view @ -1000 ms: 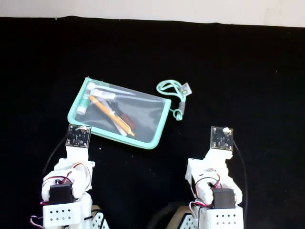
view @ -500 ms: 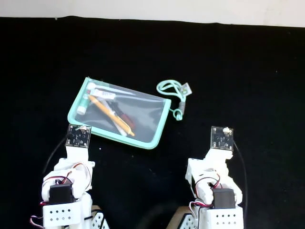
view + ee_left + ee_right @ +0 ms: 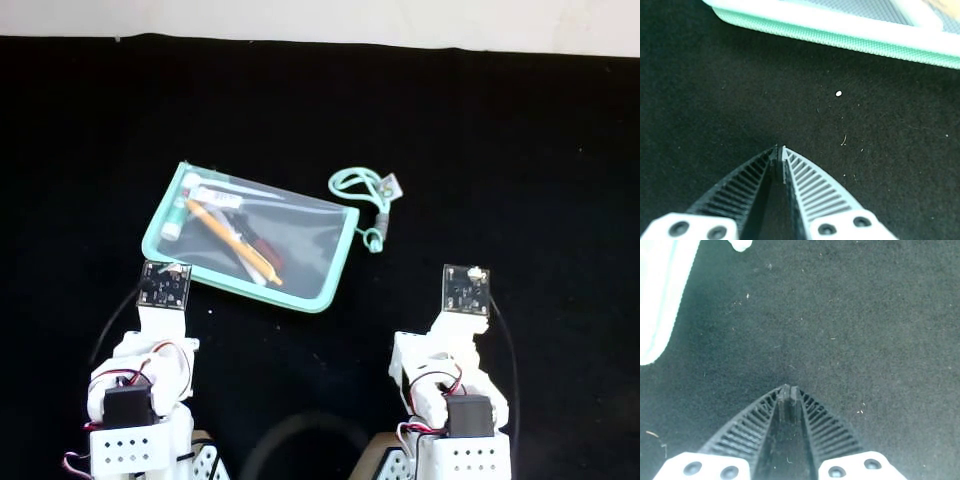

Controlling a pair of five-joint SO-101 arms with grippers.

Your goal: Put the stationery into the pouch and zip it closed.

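Near: left gripper [image 3: 779, 148], fingertips pressed together, holding nothing, just short of the pouch [image 3: 250, 238]. The right gripper [image 3: 789, 388] is the same, over black cloth [image 3: 520, 150]. Pouch flat, long axis left-right, left end farther away. Orange pen [image 3: 232, 243] inside, slanting. Lanyard [image 3: 362, 190] at far-right corner.

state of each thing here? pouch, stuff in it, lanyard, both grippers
pouch: lying flat on the table, holding stationery; too small to tell whether the zip is fully closed
stationery: inside the pouch, lying loose
lanyard: slack, looped on the table at the pouch's corner
left gripper: jaws shut, empty, near the pouch's edge
right gripper: jaws shut, empty, over bare table
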